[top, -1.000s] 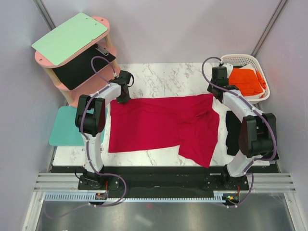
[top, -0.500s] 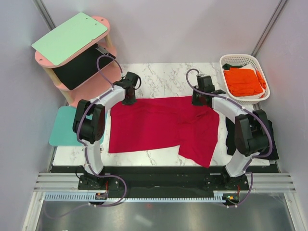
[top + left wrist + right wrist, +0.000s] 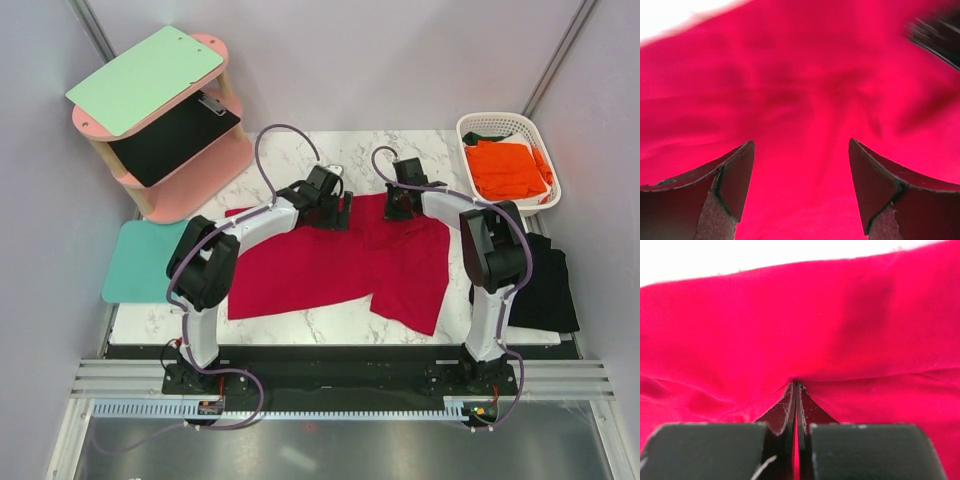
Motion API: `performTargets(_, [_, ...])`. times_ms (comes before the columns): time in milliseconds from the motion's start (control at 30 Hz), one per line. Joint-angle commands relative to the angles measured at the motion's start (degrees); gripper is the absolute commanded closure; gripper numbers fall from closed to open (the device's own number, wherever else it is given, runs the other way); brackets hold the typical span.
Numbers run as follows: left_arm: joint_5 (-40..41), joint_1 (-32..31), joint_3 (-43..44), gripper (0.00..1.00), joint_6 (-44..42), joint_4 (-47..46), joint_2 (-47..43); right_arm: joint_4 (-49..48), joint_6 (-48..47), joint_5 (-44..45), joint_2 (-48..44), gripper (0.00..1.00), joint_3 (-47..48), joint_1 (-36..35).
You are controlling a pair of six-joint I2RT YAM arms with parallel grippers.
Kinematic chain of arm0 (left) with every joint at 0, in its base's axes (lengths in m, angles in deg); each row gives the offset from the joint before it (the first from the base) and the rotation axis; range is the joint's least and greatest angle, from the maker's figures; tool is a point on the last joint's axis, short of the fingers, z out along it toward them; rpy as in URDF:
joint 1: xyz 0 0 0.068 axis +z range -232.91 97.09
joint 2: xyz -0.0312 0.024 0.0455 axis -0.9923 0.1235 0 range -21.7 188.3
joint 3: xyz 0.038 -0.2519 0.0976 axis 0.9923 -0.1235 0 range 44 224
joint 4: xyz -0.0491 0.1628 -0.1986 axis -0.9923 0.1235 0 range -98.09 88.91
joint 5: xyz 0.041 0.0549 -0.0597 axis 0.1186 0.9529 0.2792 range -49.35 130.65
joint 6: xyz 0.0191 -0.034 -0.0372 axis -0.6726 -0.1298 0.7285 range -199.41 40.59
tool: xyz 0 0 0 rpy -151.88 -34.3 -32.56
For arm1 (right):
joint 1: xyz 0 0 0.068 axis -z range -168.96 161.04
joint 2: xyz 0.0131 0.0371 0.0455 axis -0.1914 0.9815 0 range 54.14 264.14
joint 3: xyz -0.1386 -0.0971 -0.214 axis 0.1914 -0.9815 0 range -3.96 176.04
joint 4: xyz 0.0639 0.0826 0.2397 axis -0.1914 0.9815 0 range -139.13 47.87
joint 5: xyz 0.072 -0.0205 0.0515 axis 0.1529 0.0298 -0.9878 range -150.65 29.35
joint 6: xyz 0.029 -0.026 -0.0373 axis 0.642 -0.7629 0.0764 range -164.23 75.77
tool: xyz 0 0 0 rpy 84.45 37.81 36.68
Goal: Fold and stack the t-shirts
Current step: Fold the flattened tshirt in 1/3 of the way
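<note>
The crimson red t-shirt (image 3: 320,265) lies spread on the marble table (image 3: 300,155), its far right part bunched. My left gripper (image 3: 337,211) hovers over the shirt's far edge near the middle. In the left wrist view the left gripper (image 3: 800,150) is open, with only red t-shirt cloth (image 3: 800,90) below it. My right gripper (image 3: 394,207) is close beside it, shut on a fold of the red t-shirt (image 3: 805,330); the wrist view shows the right gripper (image 3: 796,386) pinching the cloth. The orange t-shirt (image 3: 510,165) lies folded in the white basket. The black t-shirt (image 3: 540,285) lies at the table's right edge.
The white basket (image 3: 482,121) stands at the back right. A pink shelf unit (image 3: 190,180) at the back left carries a mint-green board (image 3: 145,78) and a black board (image 3: 170,135). A teal mat (image 3: 135,262) lies on the table's left end.
Both grippers swept inward along the shirt's far edge to its middle. The left gripper opened and let the cloth go. The right moved in from near the far right corner and shut on a fold, its arm uncovering the black shirt.
</note>
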State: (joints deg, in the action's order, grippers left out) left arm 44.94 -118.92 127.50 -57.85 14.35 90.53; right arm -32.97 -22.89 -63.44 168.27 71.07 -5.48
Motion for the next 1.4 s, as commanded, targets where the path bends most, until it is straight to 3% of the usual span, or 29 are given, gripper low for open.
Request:
performTargets(0, [-10.44, -1.78, -1.94, 0.18, -0.65, -10.65, -2.54, 0.10, 1.24, -2.05, 7.33, 0.96, 3.10, -0.36])
performTargets(133, [-12.03, -3.63, -1.07, 0.19, 0.23, -13.82, -0.70, -0.43, 1.86, -1.61, 10.58, 0.96, 5.92, -0.36])
performTargets(267, [-8.52, -4.07, 0.43, 0.21, 0.59, -11.90, 0.80, -1.04, 1.51, -2.57, 13.40, 0.95, 9.08, -0.19])
performTargets(400, [-0.54, -3.81, 0.70, 0.22, -0.90, -6.89, 0.02, -3.59, 1.16, -3.10, 7.54, 0.94, 6.37, -0.10])
performTargets(600, [4.67, -3.37, -2.55, 0.23, -1.26, -2.32, -3.85, -2.90, 0.81, -2.23, -3.45, 0.89, 1.54, -0.19])
performTargets(700, [7.47, -2.84, -5.97, 0.34, 0.32, 0.32, -5.96, -1.06, 0.02, -1.96, -6.97, 0.88, -0.74, -0.27])
performTargets(800, [8.45, -1.09, -9.39, 0.77, 3.22, 3.57, -7.28, -0.61, -0.16, -0.65, -9.61, 0.88, -3.91, -0.45])
performTargets(833, [8.45, -0.56, -10.37, 0.98, 4.01, 4.80, -7.54, -0.52, -0.60, -0.03, -9.88, 0.88, -4.44, -0.45])
performTargets(1067, [7.57, 5.15, -14.95, 0.98, 7.27, 8.67, -6.14, 0.71, -0.69, 0.76, -10.15, 0.86, -6.82, -1.06])
performTargets(1133, [7.48, 5.69, -15.21, 0.98, 7.44, 9.03, -5.70, 0.71, -0.60, 1.55, -10.85, 0.79, -7.26, -1.07])
performTargets(1200, [7.66, 6.04, -15.48, 0.98, 7.70, 9.38, -5.44, 1.24, 0.01, 2.25, -11.82, 0.63, -7.78, -1.07])
performTargets(1300, [7.75, 6.21, -15.22, 0.98, 7.62, 9.56, -4.30, 1.50, 1.94, 3.74, -14.63, 0.48, -9.45, -0.98])
performTargets(1367, [8.10, 6.30, -14.69, 0.98, 7.62, 9.82, -3.42, 1.07, 2.91, 4.37, -16.99, 0.43, -10.16, -0.80])
